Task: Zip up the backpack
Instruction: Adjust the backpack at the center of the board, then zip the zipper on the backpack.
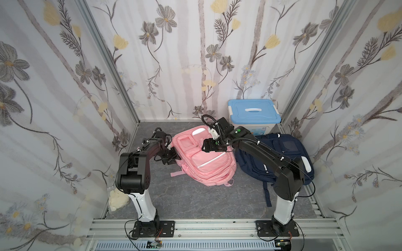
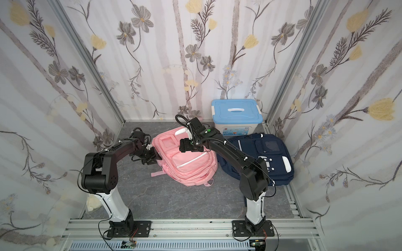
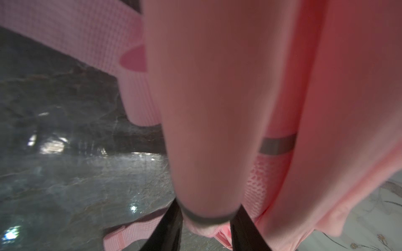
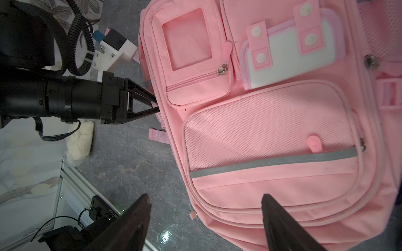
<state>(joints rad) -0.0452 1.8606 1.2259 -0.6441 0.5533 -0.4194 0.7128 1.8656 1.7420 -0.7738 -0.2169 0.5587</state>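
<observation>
The pink fabric backpack point(image 1: 206, 163) lay front-up on the grey marbled bench point(image 1: 174, 195). The left hand point(image 4: 157, 106) straddled its side edge, grip impossible to tell; the right hand point(image 4: 205, 196) hung spread and empty above its front.

My read: robot test cell, lab-type setup. Bench point(image 1: 185, 200) with grey marble-look top, boxed on three sides by aluminium frame posts point(image 1: 111, 65); floral printed sheeting point(image 1: 185, 43) serves as walls. Left arm point(image 1: 134, 171) and right arm point(image 1: 287, 180) bolted on black plates to slotted aluminium rail point(image 1: 217, 227) along bottom of frame. Loose cables and bare circuit board point(image 1: 154, 244) below rail. On bench at centre and right: pink backpack point(image 1: 208, 167), navy backpack point(image 1: 289, 147), blue-lidded storage box point(image 1: 253, 112).
</observation>
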